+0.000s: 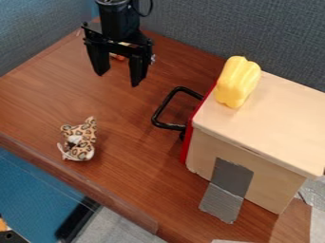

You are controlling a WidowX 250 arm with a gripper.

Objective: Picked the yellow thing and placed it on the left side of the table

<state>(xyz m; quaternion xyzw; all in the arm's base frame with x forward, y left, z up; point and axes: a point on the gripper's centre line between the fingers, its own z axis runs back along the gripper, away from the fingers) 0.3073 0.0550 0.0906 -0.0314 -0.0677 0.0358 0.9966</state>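
Brown wooden table [38, 99] up against grey fabric walls [190, 33], with a decent stretch of wood for moving between the spotted plush [79, 140] near the front edge and the black handle [167, 107] of the wooden box [279, 118]. Black gripper [119, 79] above the far part of the table, pointing down, with a pretty wide gap between the jaws and nothing held. Yellow thing [236, 83], kinda like a bell pepper, on top of the box, just beside the handle-side edge and well apart from the gripper. Long axis mostly up and down the view, with a slight lean right at the upper end.
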